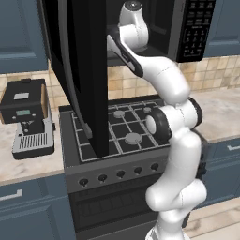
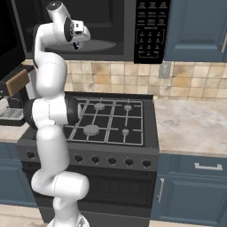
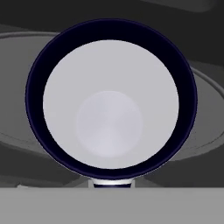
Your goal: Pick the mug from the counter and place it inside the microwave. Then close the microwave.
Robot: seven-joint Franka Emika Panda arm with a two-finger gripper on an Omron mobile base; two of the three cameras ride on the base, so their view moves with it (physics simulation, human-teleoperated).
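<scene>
The arm is raised high, and its hand is reached into the open microwave. The gripper is seen just above the grey round plate inside the microwave. In the hand view, the mug is seen from straight above, very close. Its dark rim makes a ring, and its inside looks pale grey. The grey round plate is seen under and around it. The fingers are apart, with part of the mug between them. Whether the mug is gripped or just sits on the plate cannot be told.

The microwave door is swung wide open to the left, and it hangs out over the stove. The keypad is on the right side of the microwave.

A coffee machine is stood on the counter left of the stove. More counter is seen to the right of the stove, above blue drawers.
</scene>
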